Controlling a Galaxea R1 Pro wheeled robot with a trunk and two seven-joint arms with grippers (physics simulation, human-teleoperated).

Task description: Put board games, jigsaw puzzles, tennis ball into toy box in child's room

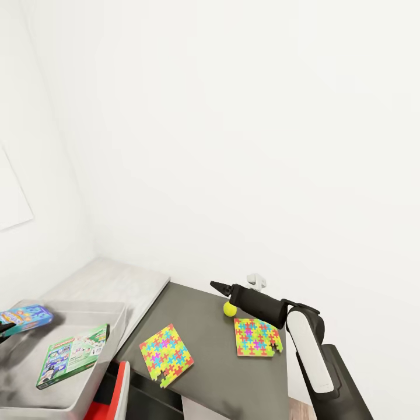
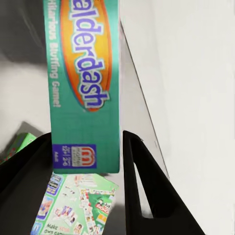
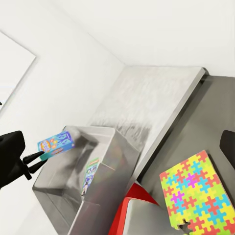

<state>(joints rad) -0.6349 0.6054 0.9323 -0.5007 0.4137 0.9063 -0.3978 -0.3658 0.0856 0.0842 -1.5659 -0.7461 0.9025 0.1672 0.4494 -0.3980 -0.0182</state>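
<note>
The light grey toy box (image 1: 119, 315) stands at the lower left, with a green board game (image 1: 73, 356) lying flat inside. Above its left end my left gripper (image 1: 8, 326) is shut on a blue-teal board game (image 1: 26, 318). In the left wrist view this box (image 2: 85, 98) reads "Balderdash" and sits between the black fingers (image 2: 147, 196), over the green game (image 2: 73, 205). On the dark table (image 1: 204, 318) lie two jigsaw puzzles (image 1: 166, 354) (image 1: 256, 337) and the tennis ball (image 1: 230, 309). My right gripper (image 1: 217, 286) hovers open just above and behind the ball.
A pale grey slab (image 1: 111, 283) runs along the white wall behind the toy box. A red and white object (image 1: 119, 385) sits low between the box and the table's front edge. The right wrist view takes in the toy box (image 3: 117, 147) and one puzzle (image 3: 198, 191).
</note>
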